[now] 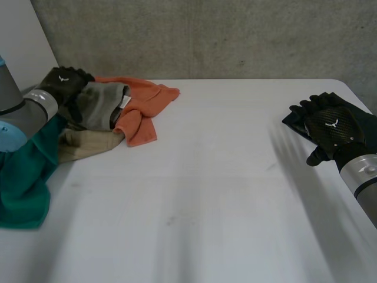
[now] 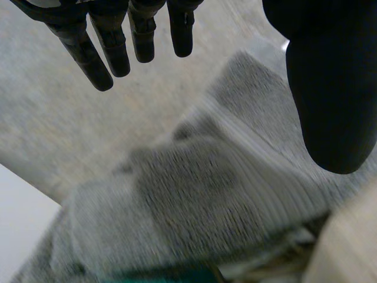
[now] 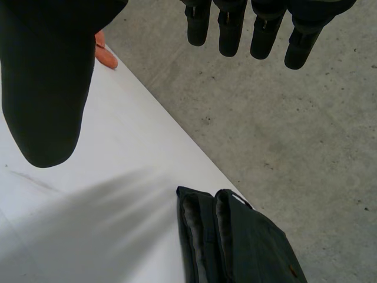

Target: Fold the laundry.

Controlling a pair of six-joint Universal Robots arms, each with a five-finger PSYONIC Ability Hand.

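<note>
At the 10 o'clock corner of the surface (image 1: 206, 194) the laundry lay in a heap. The grey towel (image 1: 97, 105) was on top, the orange cloth (image 1: 144, 103) spread toward 2 o'clock of it, the beige cloth (image 1: 82, 144) lay beneath, and the teal cloth (image 1: 23, 177) trailed toward 7 o'clock.

My left hand (image 1: 62, 82) hovered over the towel's 9 o'clock side. Its fingers (image 2: 112, 53) were straight, apart from the thumb and holding nothing. I could not tell whether the palm touched the terry.

My right hand (image 1: 327, 134) hung at 3 o'clock of the surface, likewise spread and empty. Below it a dark folded garment (image 3: 241, 242) lay at the surface's edge.

Step, as I judged it: one piece folded and parked, the next being picked from the heap. The next move called for closing on the grey towel alone, at an edge or corner. It then had to come to the bare middle without dragging the orange cloth along.

Labels:
- A white tag (image 1: 125, 102) on the towel, writing too small to read.
- A white emblem (image 1: 333, 124) on the back of the right hand, no lettering.
- A small tab (image 3: 288, 272) on the dark garment, unreadable.
</note>
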